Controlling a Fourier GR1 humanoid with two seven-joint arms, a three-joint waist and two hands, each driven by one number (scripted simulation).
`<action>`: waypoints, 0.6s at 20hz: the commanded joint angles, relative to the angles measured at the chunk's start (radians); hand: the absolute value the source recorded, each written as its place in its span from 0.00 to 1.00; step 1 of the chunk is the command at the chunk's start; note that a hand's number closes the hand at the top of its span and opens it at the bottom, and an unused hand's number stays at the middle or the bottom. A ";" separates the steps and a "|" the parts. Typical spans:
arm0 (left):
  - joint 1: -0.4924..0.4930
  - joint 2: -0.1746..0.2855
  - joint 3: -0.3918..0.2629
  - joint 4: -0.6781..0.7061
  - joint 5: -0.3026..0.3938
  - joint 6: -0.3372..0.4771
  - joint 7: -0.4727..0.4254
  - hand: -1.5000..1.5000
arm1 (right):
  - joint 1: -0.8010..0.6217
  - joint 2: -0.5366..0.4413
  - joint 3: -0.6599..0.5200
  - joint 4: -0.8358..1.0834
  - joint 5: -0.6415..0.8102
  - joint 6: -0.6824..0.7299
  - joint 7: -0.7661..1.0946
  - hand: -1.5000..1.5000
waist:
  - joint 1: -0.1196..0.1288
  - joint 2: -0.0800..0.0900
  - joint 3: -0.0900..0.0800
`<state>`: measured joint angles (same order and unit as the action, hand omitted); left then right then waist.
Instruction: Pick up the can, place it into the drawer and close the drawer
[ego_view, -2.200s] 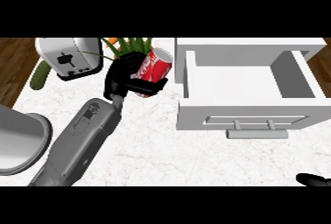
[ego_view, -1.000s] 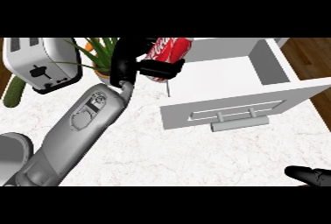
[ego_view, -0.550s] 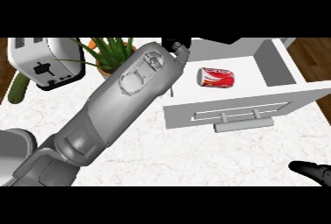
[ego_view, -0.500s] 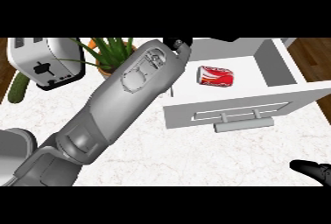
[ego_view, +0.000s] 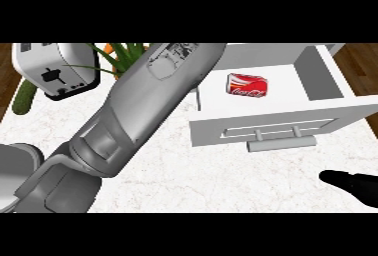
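Across the table (ego_view: 170, 175), the left forearm (ego_view: 133, 115) runs from lower left to top centre, its hand out of frame. At upper right, the open drawer (ego_view: 280, 125) holds the can (ego_view: 247, 85) on its side. The right hand (ego_view: 354, 184) shows at lower right; I cannot tell its grip.

we see the red can (ego_view: 247, 85) lying inside the open white drawer (ego_view: 214, 127), near its left wall. the grey left forearm (ego_view: 140, 110) crosses the bench (ego_view: 207, 180) diagonally, beside the toaster (ego_view: 55, 67). the black right robot hand (ego_view: 356, 185) shows at the lower right edge.
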<state>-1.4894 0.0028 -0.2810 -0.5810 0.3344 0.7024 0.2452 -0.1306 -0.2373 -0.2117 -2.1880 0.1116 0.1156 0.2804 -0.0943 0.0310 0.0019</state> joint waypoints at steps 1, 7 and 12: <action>-0.039 -0.003 0.034 0.064 0.064 0.001 -0.051 0.00 | -0.037 -0.036 0.072 0.040 0.124 0.014 -0.043 0.00 | 0.005 0.004 0.000; -0.044 -0.003 0.036 0.095 0.133 -0.003 -0.133 0.00 | -0.107 -0.085 0.148 0.140 0.329 -0.015 -0.074 0.00 | 0.023 -0.005 0.000; -0.088 -0.003 0.037 0.164 0.120 -0.034 -0.161 0.00 | -0.203 -0.087 0.254 0.313 0.490 -0.051 -0.136 0.00 | 0.053 -0.005 0.000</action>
<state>-1.5578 0.0002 -0.2377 -0.4553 0.4433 0.6794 0.1061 -0.2628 -0.3213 -0.0265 -1.9691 0.4909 0.0874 0.1630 -0.0572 0.0298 0.0020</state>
